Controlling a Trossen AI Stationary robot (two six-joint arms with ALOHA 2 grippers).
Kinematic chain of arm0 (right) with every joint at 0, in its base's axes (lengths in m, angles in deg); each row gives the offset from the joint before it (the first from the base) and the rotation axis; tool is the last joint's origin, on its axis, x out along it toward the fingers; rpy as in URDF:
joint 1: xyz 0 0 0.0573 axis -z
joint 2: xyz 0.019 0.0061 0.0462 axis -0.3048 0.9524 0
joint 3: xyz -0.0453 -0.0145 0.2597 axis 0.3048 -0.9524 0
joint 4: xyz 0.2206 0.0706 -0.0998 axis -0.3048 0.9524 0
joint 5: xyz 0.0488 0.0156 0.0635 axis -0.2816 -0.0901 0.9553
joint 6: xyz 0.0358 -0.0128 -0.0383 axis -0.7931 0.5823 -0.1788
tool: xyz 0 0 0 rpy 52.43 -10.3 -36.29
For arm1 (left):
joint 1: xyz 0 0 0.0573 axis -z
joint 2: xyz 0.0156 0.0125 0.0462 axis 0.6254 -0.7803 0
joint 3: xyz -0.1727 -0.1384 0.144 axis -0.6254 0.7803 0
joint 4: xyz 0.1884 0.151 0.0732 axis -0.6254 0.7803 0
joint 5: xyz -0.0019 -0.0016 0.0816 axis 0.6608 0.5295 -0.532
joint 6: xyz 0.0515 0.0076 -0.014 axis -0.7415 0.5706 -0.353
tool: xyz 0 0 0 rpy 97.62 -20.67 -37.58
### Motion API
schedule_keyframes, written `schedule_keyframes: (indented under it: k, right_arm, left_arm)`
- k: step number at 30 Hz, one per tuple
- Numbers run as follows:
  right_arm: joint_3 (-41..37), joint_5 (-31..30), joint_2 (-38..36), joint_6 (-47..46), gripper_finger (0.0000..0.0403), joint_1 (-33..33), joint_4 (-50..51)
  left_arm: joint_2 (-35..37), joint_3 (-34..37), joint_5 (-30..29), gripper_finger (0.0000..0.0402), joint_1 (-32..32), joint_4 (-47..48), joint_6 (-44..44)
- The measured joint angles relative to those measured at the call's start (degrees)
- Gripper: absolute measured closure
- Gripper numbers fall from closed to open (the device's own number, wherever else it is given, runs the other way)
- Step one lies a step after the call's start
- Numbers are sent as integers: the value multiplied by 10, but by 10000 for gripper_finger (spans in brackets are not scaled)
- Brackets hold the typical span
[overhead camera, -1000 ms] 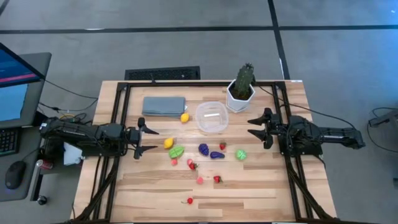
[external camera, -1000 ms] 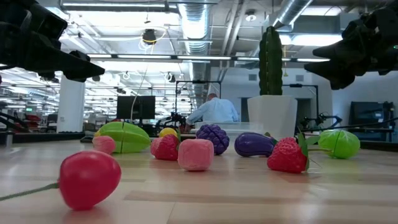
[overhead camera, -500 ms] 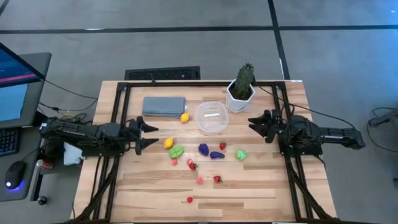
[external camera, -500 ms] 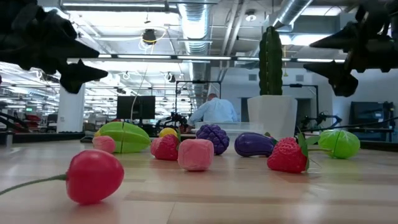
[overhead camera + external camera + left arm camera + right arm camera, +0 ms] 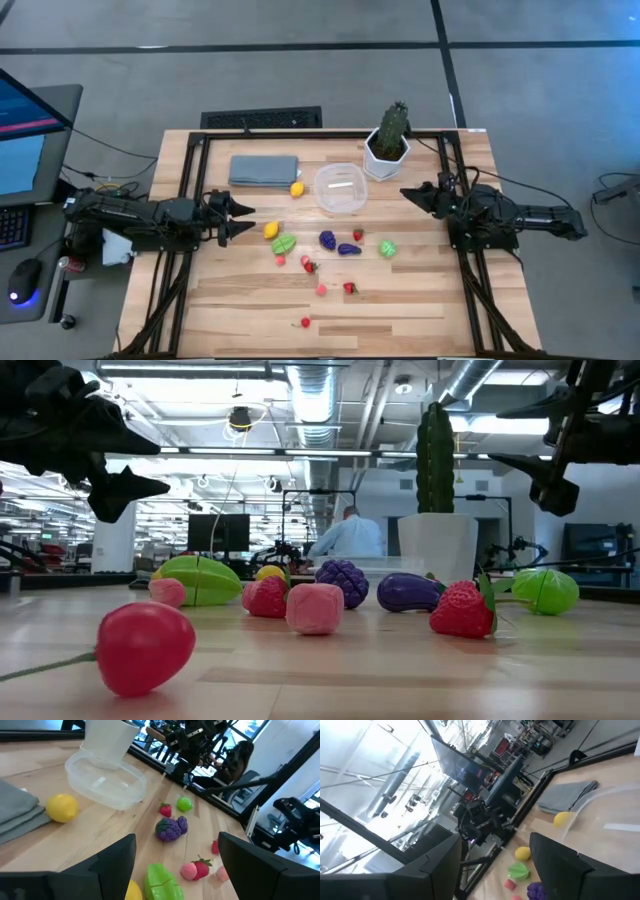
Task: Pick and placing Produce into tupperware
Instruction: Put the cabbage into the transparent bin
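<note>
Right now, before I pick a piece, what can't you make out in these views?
- Tupperware: in the low view it is hidden behind the produce.
- Red pieces near the table's front: too small in the high view to name.
- Cloth: cut off by the left wrist view's edge.
- Right hand: the high view is too small to show its finger gap.

Grey concrete floor [image 5: 300, 70] crossed by dark lines surrounds the wooden worktop [image 5: 420, 300]. Beyond it, a lit hall with ceiling ducts [image 5: 315, 405], monitors [image 5: 222, 532] and a seated person [image 5: 347, 538].
</note>
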Motion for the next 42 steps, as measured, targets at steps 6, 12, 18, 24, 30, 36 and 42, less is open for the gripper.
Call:
schedule_keyframes:
  k: [6, 12, 18, 24, 30, 36, 42]
  right_arm:
    - [0, -39, 1, 81, 143, 0, 21]
    - [0, -53, 1, 73, 143, -1, 17]
    - [0, -47, 1, 39, 143, -9, 39]
    - [0, -42, 1, -35, 143, -16, 33]
    - [0, -16, 2, -15, 143, -55, -78]
    - [40, -54, 54, 79, 143, -116, -144]
    - [146, -63, 195, 141, 143, -168, -77]
  left_arm:
    - [0, 0, -58, 129, 0, -7, 70]
    - [0, 0, -166, 129, 0, -13, 151]
    - [0, 0, -189, 129, 0, -14, 163]
    - [0, -5, -248, 129, -5, -16, 97]
    - [0, -11, -123, 129, -3, -65, 135]
    - [-9, -12, 4, 129, 15, -132, 173]
    - [-24, -19, 2, 129, 43, -182, 166]
